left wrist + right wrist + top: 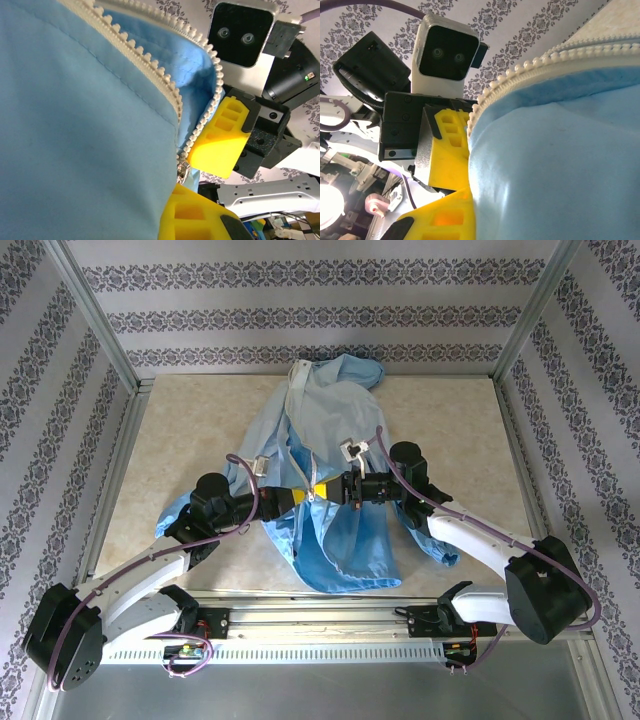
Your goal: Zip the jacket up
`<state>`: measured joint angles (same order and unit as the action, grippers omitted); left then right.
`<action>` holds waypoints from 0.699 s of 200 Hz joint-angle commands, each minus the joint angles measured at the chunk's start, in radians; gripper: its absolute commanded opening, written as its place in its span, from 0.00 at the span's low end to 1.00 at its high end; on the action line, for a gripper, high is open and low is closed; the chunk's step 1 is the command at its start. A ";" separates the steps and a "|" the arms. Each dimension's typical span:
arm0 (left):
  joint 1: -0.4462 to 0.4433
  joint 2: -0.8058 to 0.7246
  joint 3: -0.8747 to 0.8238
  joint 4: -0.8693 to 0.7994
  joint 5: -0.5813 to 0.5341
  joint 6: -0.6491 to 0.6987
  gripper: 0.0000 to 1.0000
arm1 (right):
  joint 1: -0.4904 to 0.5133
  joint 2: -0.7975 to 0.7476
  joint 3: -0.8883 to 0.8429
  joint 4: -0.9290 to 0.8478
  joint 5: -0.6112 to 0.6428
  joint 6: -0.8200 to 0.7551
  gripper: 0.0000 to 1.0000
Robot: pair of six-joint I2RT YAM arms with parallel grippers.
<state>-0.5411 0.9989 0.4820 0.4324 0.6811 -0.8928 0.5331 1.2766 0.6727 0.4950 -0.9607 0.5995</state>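
The light-blue jacket (330, 440) lies spread on the table, hood at the far end, front partly open. Both grippers meet over its lower front. My left gripper (305, 494) comes in from the left and is shut on the jacket's fabric beside the zipper. In the left wrist view one of its yellow fingers (197, 215) presses the cloth just below the small metal slider (182, 172), and white zipper teeth (150, 65) run up from there. My right gripper (333, 489) faces it, shut on the opposite edge. Its yellow finger (440, 220) grips blue cloth under a row of zipper teeth (520, 70).
The beige table (180, 430) has an aluminium frame post (95, 315) at each far corner and patterned walls around it. One sleeve (175, 515) lies under the left arm, another (430, 540) under the right arm. A rail (320, 625) runs along the near edge.
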 commanded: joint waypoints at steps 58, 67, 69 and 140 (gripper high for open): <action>0.007 -0.026 0.054 -0.293 0.092 0.116 0.00 | 0.000 0.069 0.028 0.053 -0.013 0.011 0.00; 0.007 -0.023 0.064 -0.354 0.092 0.123 0.00 | 0.001 0.083 0.026 0.052 -0.010 0.015 0.00; 0.006 -0.022 0.070 -0.369 0.092 0.125 0.00 | 0.001 0.089 0.025 0.051 -0.008 0.016 0.00; 0.029 0.137 0.100 -0.627 0.120 0.105 0.00 | 0.013 0.284 0.011 0.091 -0.001 0.022 0.25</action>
<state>-0.5186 1.1095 0.5938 -0.0742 0.7311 -0.7643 0.5472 1.5314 0.6724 0.5137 -0.9848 0.6300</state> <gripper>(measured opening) 0.037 0.209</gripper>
